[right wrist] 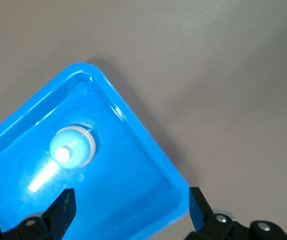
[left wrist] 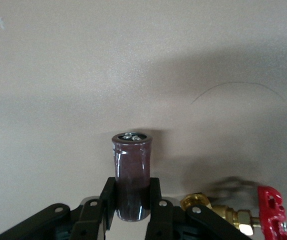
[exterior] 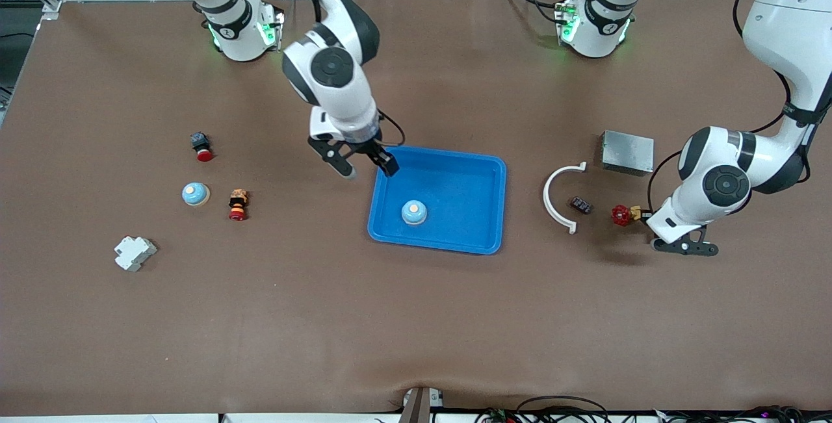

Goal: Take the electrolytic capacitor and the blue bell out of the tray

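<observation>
Front view: brown table (exterior: pixel 416 319) carries blue tray (exterior: pixel 484 179) with one bell (exterior: pixel 414 212) inside. Right gripper (exterior: pixel 364 166) hangs splayed wide over the tray's edge at the bell's 11 o'clock. Left gripper (left wrist: pixel 132 205) clamps capacitor (left wrist: pixel 131 175) beside red valve (exterior: pixel 622 215). White arc (exterior: pixel 558 195), metal box (exterior: pixel 627 152), spare bell (exterior: pixel 195 193) lie around.
</observation>
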